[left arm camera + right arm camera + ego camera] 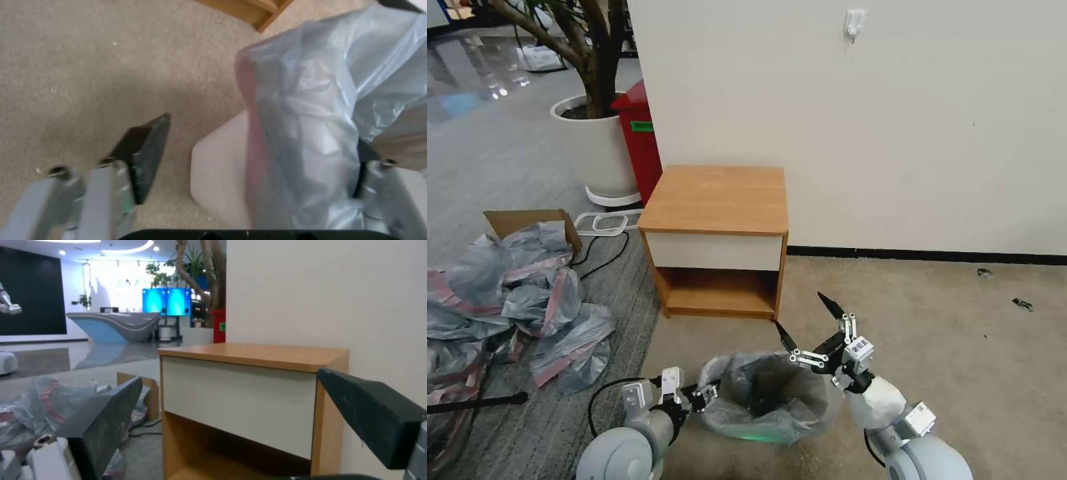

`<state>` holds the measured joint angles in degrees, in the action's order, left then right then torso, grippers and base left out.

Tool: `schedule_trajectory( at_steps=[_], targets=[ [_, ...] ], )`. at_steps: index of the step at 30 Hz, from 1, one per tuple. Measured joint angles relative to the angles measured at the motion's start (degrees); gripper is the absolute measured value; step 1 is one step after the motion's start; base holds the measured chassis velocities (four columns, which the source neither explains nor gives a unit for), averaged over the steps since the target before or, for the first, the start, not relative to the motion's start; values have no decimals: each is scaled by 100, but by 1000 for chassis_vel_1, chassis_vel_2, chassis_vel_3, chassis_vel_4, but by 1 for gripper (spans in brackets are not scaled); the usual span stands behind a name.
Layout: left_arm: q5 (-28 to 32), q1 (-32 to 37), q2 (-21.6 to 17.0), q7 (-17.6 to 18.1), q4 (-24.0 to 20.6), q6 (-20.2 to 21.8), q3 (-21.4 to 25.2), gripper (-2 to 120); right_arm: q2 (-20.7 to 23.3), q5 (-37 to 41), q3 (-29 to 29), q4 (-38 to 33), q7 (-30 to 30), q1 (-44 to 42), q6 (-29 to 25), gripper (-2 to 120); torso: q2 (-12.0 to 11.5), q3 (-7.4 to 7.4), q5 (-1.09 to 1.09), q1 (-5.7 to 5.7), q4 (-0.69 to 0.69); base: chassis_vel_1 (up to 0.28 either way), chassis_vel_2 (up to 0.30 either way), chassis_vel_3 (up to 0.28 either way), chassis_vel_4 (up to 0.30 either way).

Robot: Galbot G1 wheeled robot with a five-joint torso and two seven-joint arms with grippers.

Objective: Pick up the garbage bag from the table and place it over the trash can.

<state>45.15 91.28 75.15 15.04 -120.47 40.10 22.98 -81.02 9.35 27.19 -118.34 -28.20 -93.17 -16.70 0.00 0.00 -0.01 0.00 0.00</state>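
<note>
Carpeted floor, beige, short pile, meeting a plain cream wall; landmark: the trash can [767, 427], cream-white plastic with rounded corners, standing in front of the table [715, 200].

Left of the can: heap of spare bags [514, 300], crumpled grey film with pink bands, on grey carpet.

Left gripper [704, 395]: at the can's left rim, fingers spread, one pad [149, 153] outside the wall, the other apparently behind the film; whether it pinches anything is unclear.

Garbage bag [760, 393]: thin, crinkly, translucent silver-grey, pink band at its edge, draped over the can and sagging into it.

Right gripper [810, 327]: above the can's right rim, jaws wide apart, empty.

Behind the can: the table, light-brown wood, white drawer front, open shelf.

Risks: slack film may slip off the rim; a snagged pad could tear it or drag the light can.
</note>
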Motion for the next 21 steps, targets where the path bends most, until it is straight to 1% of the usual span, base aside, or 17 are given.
schedule_trajectory(
  at_steps=[1, 2, 3, 4, 11, 15, 21],
  targets=[
    [-2, -6, -3, -6, -5, -7, 3, 80, -1, -5, -4, 5, -2, 0, -3, 100, 0, 0, 0, 0, 0, 0, 0, 0, 0],
    [-2, -6, -3, -6, -5, -7, 3, 80, -1, -5, -4, 5, -2, 0, -3, 100, 0, 0, 0, 0, 0, 0, 0, 0, 0],
    [-4, -8, -7, -11, -10, -12, 7, 86, -2, -9, -8, 6, -4, -2, -5, 100, 0, 0, 0, 0, 0, 0, 0, 0, 0],
    [-8, -7, -12, -17, -14, -20, 13, 87, -2, -11, -9, 6, -5, -3, -5, 100, 0, 0, 1, 0, 0, 0, 0, 0, 0],
    [-132, -2, -41, -66, -61, -92, 38, 85, -14, -20, -17, -1, -7, -20, -7, 100, 0, 0, 1, 0, 0, 0, 0, 0, 0],
    [-291, -8, -74, -149, -93, -152, 53, 85, -16, -30, -26, -10, -9, -34, -7, 100, 0, 0, 2, 0, 0, 0, 0, 0, 0],
    [-422, -66, -241, -348, -69, -300, 85, 85, -16, -34, -28, -30, -23, -53, -10, 100, 0, 0, 1, 0, 0, 0, 0, 0, 0]
  ],
)
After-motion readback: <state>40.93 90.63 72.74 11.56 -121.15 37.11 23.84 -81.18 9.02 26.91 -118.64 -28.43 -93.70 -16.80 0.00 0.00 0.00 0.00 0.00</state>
